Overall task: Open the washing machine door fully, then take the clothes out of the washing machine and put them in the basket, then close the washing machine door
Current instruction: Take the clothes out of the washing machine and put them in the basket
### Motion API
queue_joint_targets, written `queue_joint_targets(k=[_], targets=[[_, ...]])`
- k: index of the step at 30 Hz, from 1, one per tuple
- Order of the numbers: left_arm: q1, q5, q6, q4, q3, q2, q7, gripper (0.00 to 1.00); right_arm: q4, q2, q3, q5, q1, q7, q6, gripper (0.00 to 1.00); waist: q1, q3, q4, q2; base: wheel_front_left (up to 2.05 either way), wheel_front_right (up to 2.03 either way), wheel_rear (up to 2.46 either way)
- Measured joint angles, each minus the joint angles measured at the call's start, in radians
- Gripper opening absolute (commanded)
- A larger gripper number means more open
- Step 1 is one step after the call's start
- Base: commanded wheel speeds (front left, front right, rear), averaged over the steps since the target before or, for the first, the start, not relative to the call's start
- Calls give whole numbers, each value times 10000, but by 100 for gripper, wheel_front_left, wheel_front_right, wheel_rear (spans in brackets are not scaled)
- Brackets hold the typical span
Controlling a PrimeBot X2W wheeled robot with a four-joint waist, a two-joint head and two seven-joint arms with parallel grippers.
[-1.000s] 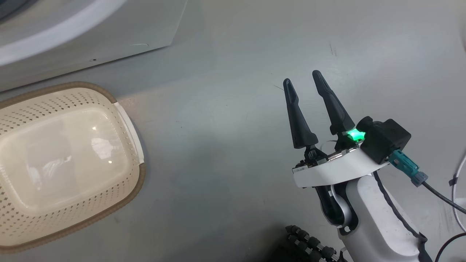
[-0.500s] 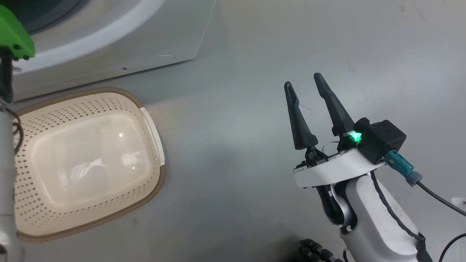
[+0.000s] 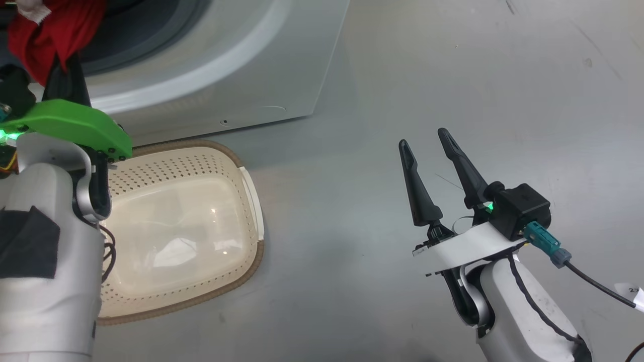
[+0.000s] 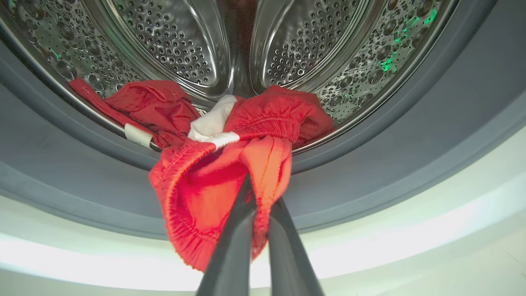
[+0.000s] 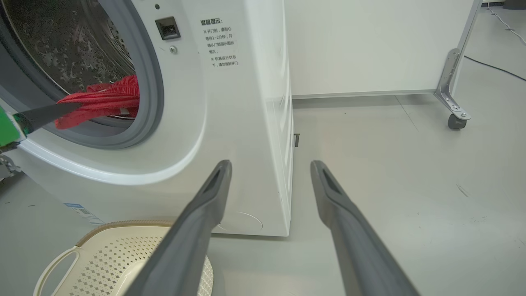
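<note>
Left end effector (image 4: 258, 196) is clenched tight on a red cloth (image 4: 193, 193), the two dark fingers pinching a fold with no gap between them. The cloth is soft, crumpled stuff with a ribbed hem and a bit of white fabric (image 4: 211, 123) bunched in. The near part hangs off the tips over the seal (image 4: 370, 148), and the rest trails back onto the lip of the drum (image 4: 164, 45).

The drum is shiny steel, dimpled with holes, with smooth raised ribs. The seal around the tips is a wide matte grey ring, and outside that comes the rounded white front of the washer (image 5: 242, 107). The mouth is wide, so there's room either side of the fingers.

Below that end effector the basket (image 3: 251, 261) sits on the floor (image 3: 453, 75), just beside the washer's bottom edge. It's cream plastic with perforated walls, a glossy bottom, rounded corners and a brown woven-look rim.

Right end effector (image 3: 423, 138) is well apart from the basket, off to its right, released with fingers spread over smooth grey floor. Ahead of it is the washer's square right corner, then open floor running to a white panel and a metal leg on a caster (image 5: 453, 121).
</note>
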Motion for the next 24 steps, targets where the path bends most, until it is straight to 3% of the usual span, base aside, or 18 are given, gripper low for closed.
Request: queue_joint_targets(k=[10, 24], targets=[[884, -13, -96, -761, 63, -414, -1569, 0, 364, -2, -56, -146, 528, 0, 100, 100, 0, -1128, 591, 0, 0, 0, 0], [1576, 368, -92, -2215, 138, -403, -1661, 0, 656, -2, -69, -217, 1201, 0, 215, 100, 0, -2440, 868, 0, 0, 0, 0]])
